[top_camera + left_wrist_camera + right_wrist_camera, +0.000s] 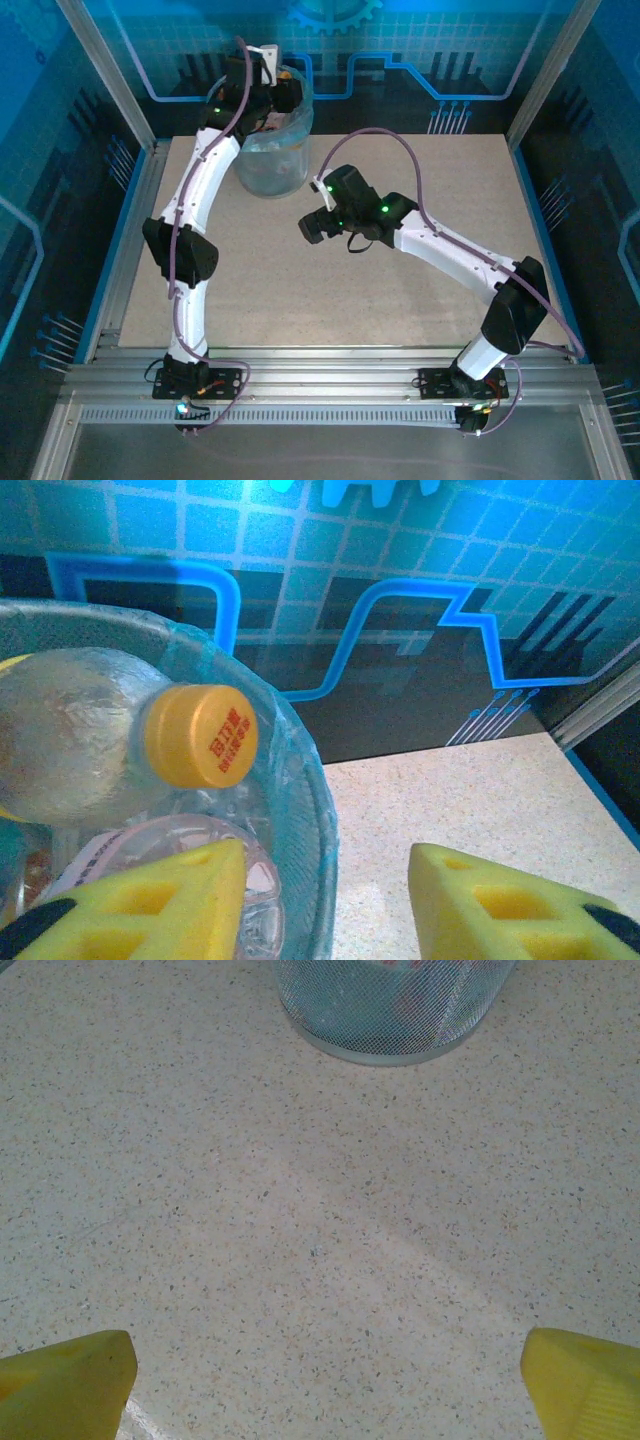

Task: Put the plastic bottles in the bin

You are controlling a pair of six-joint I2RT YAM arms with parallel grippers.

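- My left arm [205,185] and right arm [450,250] are wearing white shells and black joints.
- Along them purple cables [372,131] are trailing.
- By my wrists green lights [383,209] are glowing.
- My fingers [150,910] are showing as yellow wedges.

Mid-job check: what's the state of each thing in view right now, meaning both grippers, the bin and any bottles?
left gripper: open, empty, at the bin's rim.
right gripper: wide open, empty, over the table, pointing toward the bin.
bin: upright, bag-lined, holding bottles up near its rim.
orange-capped bottle: cap on, lying on top inside the bin.
clear bottle underneath: inside the bin, partly hidden by a finger; cap not visible.
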